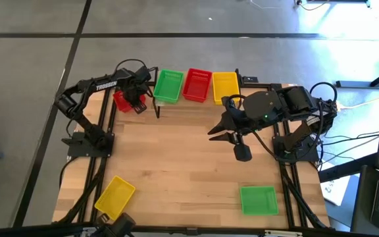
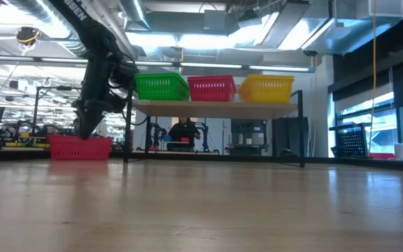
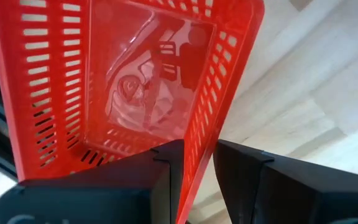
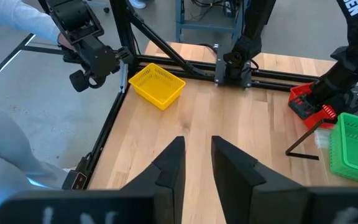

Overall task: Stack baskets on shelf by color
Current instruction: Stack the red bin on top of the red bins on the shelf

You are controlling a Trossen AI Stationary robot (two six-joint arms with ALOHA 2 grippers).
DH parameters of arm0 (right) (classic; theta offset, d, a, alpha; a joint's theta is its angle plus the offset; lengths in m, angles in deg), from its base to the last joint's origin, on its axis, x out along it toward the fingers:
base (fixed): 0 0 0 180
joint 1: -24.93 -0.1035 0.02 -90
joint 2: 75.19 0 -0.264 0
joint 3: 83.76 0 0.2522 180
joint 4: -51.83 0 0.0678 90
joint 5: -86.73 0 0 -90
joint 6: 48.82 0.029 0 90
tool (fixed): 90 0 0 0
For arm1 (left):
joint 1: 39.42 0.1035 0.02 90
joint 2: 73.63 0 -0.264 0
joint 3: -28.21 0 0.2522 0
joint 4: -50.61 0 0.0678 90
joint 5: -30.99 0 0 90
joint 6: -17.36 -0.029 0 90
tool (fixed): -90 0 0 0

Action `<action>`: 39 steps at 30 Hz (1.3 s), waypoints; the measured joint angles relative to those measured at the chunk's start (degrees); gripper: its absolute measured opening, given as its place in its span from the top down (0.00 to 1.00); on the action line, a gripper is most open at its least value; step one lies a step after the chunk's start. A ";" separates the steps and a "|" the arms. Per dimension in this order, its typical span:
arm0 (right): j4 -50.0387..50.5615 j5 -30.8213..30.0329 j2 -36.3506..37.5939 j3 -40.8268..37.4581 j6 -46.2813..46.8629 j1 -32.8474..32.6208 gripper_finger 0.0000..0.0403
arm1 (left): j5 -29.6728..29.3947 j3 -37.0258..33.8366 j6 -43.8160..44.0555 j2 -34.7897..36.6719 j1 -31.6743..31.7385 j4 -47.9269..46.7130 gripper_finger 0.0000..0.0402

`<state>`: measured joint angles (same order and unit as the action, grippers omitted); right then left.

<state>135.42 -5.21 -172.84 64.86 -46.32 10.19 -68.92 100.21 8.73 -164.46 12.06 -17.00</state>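
A red basket (image 2: pixel 80 148) sits with its bottom on the table, just left of the shelf (image 2: pixel 215 104). My left gripper (image 3: pixel 199 155) comes down on it from above, open, one finger inside its side wall and one outside. On the shelf stand a green basket (image 1: pixel 168 85), a red basket (image 1: pixel 197 84) and a yellow basket (image 1: pixel 225 86) in a row. A yellow basket (image 1: pixel 115 196) lies at the near left of the table and a green basket (image 1: pixel 258 200) at the near right. My right gripper (image 1: pixel 224 133) hangs open above the table's middle, with nothing between its fingers. My left gripper stands astride the red basket's side wall (image 3: pixel 197 163), pointing down. A gap shows between the wall and the outer finger (image 3: pixel 241 180). I cannot tell whether the inner finger (image 3: pixel 160 180) touches the wall.
The shelf's thin black legs (image 2: pixel 126 133) stand close to the right of the red basket on the table. Bare wood lies between the shelf and the two near baskets. A person (image 2: pixel 184 131) shows in the room beyond the table.
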 joint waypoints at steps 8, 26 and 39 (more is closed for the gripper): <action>0.00 0.02 0.00 0.00 -0.01 -0.01 0.82 | -0.51 0.00 -0.96 0.00 0.00 0.03 0.81; 0.00 0.02 0.00 0.00 0.01 0.00 0.82 | 0.57 0.00 0.92 0.00 0.00 0.82 0.81; 0.02 0.04 0.00 0.00 0.01 0.00 0.82 | 0.59 0.00 0.52 0.02 0.00 0.82 0.81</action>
<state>135.44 -5.16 -172.84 64.86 -46.31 10.19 -68.34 100.21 9.26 -164.44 12.06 -16.18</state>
